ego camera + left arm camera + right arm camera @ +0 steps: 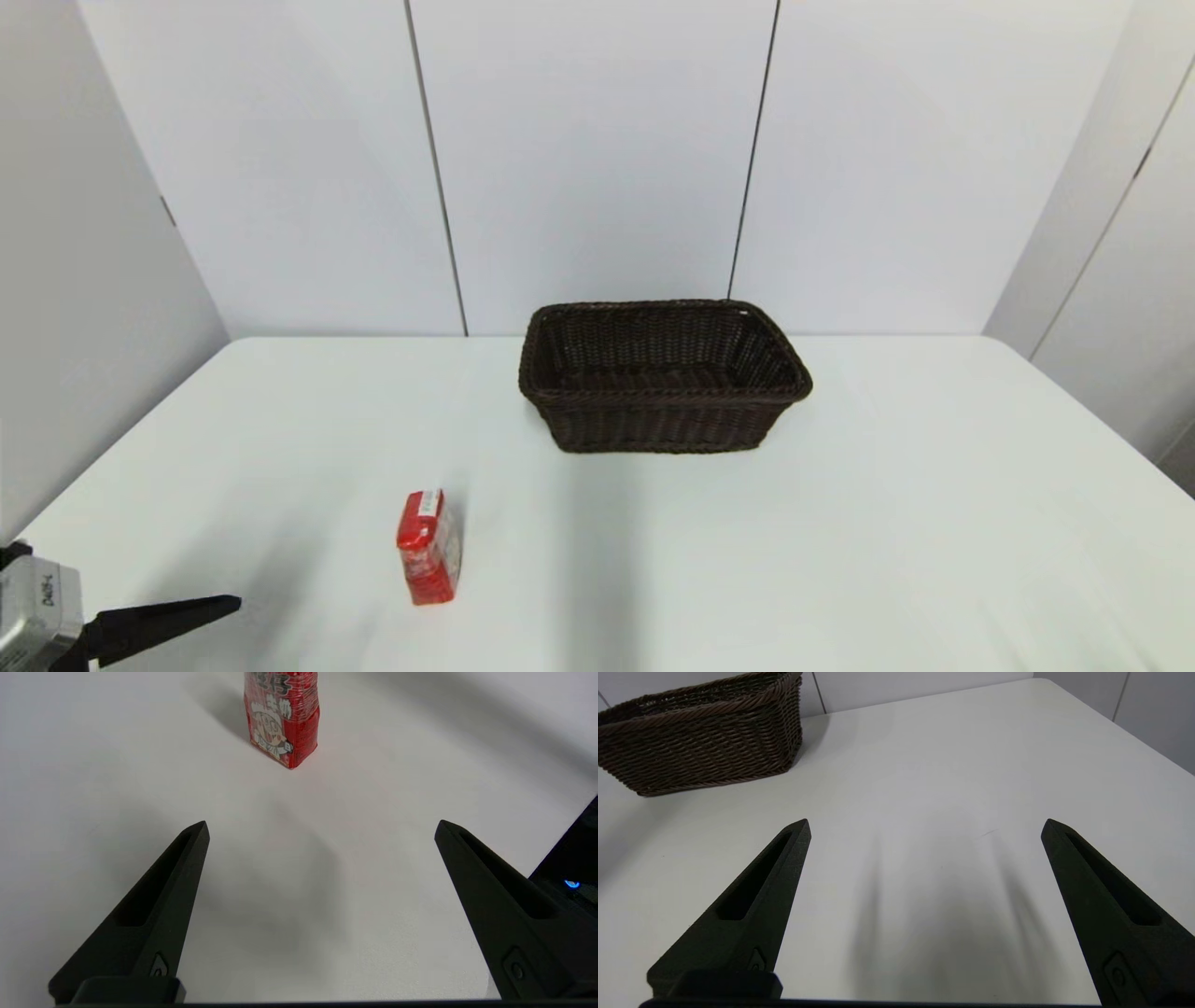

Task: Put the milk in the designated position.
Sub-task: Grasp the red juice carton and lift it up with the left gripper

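Where the head view's lower left corner cuts it off, the left gripper (224, 607) shows one black finger reaching out low over the white table (934, 523), its grey wrist housing just behind. From its own wrist camera the left gripper (321, 828) has both fingers spread wide, nothing between them, bare tabletop below. Milk (428, 547) next to the right: small red carton, standing upright on the table, white label on the folded top, whitish print on the side. It sits near the left gripper but apart from it, no contact. In the left wrist view the milk (282, 718) stands beyond the fingertips, roughly in line with the gap between them, top cropped by the frame edge. Further right and farther back, a dark brown wicker basket (661, 422) sits near the table's middle, close to the rear wall, well apart from the milk; nothing visible inside it. Right arm not seen in the head view. Right gripper (926, 826), by its wrist camera, is held over plain tabletop, fingers wide apart and holding nothing, with the basket (700, 756) off to one side ahead of it.
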{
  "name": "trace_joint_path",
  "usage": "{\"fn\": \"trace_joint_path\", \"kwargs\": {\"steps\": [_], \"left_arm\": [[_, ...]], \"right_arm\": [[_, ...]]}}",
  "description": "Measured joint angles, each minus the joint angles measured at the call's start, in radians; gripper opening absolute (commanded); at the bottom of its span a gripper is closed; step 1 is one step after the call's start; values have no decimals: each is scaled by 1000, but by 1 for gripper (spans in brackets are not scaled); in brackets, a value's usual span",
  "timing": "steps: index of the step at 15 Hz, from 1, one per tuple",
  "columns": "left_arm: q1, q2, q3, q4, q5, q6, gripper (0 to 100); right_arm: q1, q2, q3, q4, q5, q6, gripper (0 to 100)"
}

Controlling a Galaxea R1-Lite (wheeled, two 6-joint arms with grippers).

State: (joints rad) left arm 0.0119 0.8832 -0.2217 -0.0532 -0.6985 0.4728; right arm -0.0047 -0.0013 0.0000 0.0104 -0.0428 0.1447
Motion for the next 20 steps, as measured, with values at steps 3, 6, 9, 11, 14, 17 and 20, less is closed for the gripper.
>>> {"fn": "trace_joint_path", "kwargs": {"steps": [3, 6, 9, 11, 14, 17, 20], "left_arm": [[1, 136, -57, 2, -23, 103, 100], [1, 275, -134, 7, -28, 209, 100], [1, 374, -179, 10, -29, 255, 100], [1, 389, -172, 10, -30, 231, 100], [-1, 354, -151, 20, -20, 128, 100], [6, 279, -165, 1, 4, 13, 100], [53, 214, -136, -70, 4, -9, 100]], "right_arm": [[0, 0, 0, 0, 0, 0, 100], [0, 0, 0, 0, 0, 0, 100], [0, 0, 0, 0, 0, 0, 100], [0, 0, 0, 0, 0, 0, 100], [0, 0, 0, 0, 0, 0, 100], [0, 0, 0, 0, 0, 0, 100], [0, 0, 0, 0, 0, 1, 100]]}}
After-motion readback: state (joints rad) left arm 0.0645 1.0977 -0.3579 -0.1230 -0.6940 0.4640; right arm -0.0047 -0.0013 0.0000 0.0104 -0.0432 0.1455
